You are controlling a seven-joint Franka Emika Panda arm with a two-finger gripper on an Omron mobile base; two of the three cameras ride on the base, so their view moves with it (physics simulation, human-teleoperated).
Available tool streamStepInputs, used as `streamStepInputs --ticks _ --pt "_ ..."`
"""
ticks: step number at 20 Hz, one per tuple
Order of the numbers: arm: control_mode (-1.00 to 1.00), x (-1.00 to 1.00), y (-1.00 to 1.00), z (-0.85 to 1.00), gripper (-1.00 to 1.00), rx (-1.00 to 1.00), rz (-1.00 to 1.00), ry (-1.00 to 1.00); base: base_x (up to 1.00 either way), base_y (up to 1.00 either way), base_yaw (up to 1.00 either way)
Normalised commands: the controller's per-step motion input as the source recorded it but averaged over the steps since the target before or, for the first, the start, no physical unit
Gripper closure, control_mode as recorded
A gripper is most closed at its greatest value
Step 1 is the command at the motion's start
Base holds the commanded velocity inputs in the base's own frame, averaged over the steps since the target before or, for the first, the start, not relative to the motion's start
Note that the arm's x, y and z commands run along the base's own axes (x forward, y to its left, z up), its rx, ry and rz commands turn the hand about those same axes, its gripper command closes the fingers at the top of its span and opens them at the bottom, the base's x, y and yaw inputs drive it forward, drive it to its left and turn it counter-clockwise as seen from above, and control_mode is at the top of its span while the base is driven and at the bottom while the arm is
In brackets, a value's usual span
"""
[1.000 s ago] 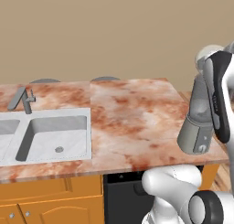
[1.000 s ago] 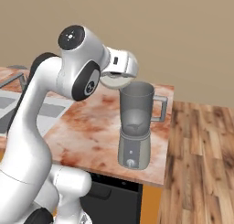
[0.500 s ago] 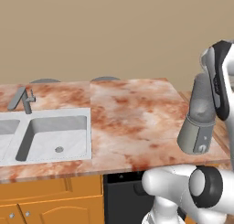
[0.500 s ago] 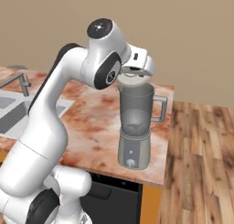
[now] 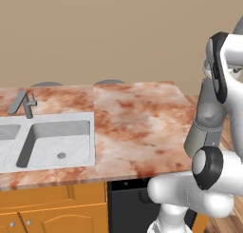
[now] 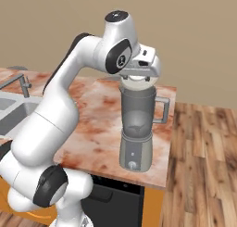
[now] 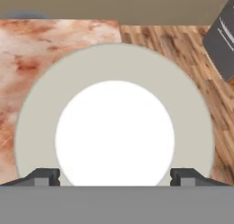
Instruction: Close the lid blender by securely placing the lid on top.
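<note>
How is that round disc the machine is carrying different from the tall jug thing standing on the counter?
The lid is a flat, opaque disc, pale grey-green with a white centre; the blender is tall, with a see-through smoky jar on a grey base. The lid is held up in the gripper just over the jar's mouth, while the blender stands upright on the counter. The blender has a side handle and a small knob; the lid is plain. Both are round and look about equally wide at the mouth.

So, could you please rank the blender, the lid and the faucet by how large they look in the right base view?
1. blender
2. lid, partly hidden under the gripper
3. faucet, though farther away, so this place is unsure
</note>
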Motion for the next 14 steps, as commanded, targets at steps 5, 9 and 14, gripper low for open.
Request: streamStepInputs --ticks 5,9,14 --pt "-1.00 0.00 -0.02 -0.16 1.00 0.03 0.00 0.25 0.00 0.00 0.00" --pt "-1.00 0.00 -0.13 0.00 1.00 0.10 0.00 0.18 0.00 0.00 0.00" --pt "-1.00 0.00 -0.08 -0.01 1.00 0.12 0.00 0.12 0.00 0.00 0.00"
